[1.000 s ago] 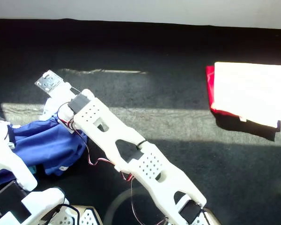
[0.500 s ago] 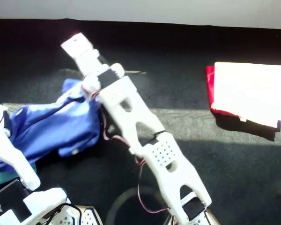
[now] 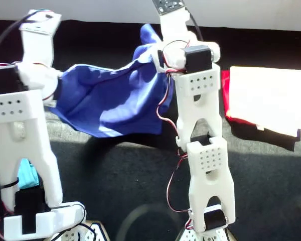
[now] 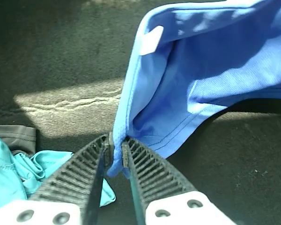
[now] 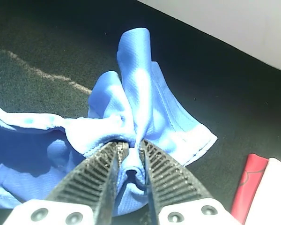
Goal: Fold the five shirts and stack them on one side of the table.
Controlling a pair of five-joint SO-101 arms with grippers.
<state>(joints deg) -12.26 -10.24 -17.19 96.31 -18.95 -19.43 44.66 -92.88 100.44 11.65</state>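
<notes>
A blue shirt (image 3: 113, 98) hangs stretched in the air between both arms, above the dark table. My left gripper (image 4: 116, 149) is shut on one edge of the blue shirt (image 4: 201, 79), at the left in the high view. My right gripper (image 5: 130, 151) is shut on a bunched part of the blue shirt (image 5: 136, 93), near the table's far edge at the middle. A folded white shirt (image 3: 267, 98) lies on a folded red shirt (image 3: 224, 93) at the right side of the table. A turquoise shirt (image 4: 9, 171) lies crumpled at the left.
A dark grey garment (image 4: 14, 133) lies beside the turquoise shirt (image 3: 25, 173). A light wall (image 3: 241, 12) runs along the table's far edge. Bare dark tabletop (image 3: 115, 181) spreads between the arms' bases and under the hanging shirt.
Both arms have risen and drawn apart, lifting the blue shirt off the table's left side and spreading it in the air. The right arm swung toward the far middle.
</notes>
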